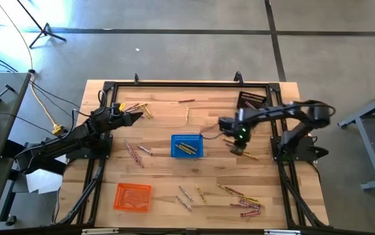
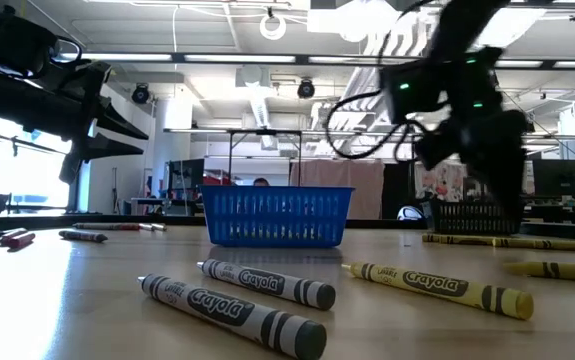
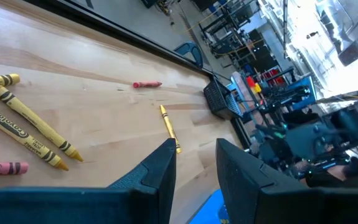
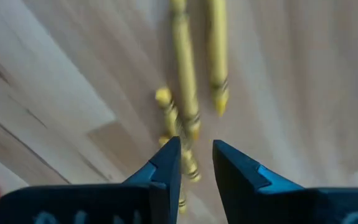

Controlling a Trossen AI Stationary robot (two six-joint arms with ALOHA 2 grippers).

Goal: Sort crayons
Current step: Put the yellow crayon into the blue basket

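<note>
Crayons, thin paper-wrapped wax sticks in yellow, red and tan, lie scattered over the pale wooden desk point(image 1: 161, 183). In the high view a few yellow ones sit at upper left beside the left gripper point(image 1: 137, 116). Reddish ones lie left of centre, and a mixed cluster point(image 1: 242, 201) fills the lower right. Several yellow sticks already lie inside the small blue mesh basket point(image 1: 187, 145) at the middle of the frame.

The crayons that matter now are the yellow ones point(image 4: 185, 74) under the right gripper point(image 4: 196, 155), which hovers just right of the blue basket, right of centre in the high view. In the right wrist view they lie just ahead of the fingertips, their long axes running straight away from the gripper, roughly in line with the gap between the fingers. One passes beneath the gap itself. The fingers stand a little apart and clamp nothing.

The right arm is plainly the nearer one to these sticks. To my eye the coming move calls for a short drop onto the crayon under the gap.

The left gripper waits at upper left, its fingers parted and empty. An orange mesh basket point(image 1: 132, 197) sits at lower left and a dark one point(image 1: 251, 100) at upper right.
</note>
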